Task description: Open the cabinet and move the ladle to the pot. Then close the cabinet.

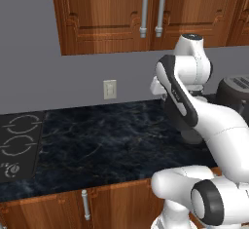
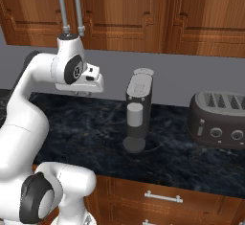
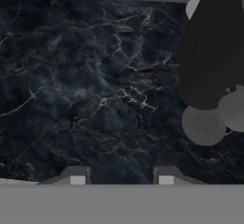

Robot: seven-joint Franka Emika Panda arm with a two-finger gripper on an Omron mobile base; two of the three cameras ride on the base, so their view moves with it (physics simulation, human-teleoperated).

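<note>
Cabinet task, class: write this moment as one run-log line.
cabinet: doors shut | fingers: apart, empty, over counter | coffee machine: beside | ladle: unseen

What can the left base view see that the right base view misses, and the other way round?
Left base view alone: the stove burners and a wall outlet. Right base view alone: the toaster's front with its knobs, the whole coffee machine and a drawer handle. Both share the closed cabinet with its silver handles, the dark marble counter and the white arm.
</note>
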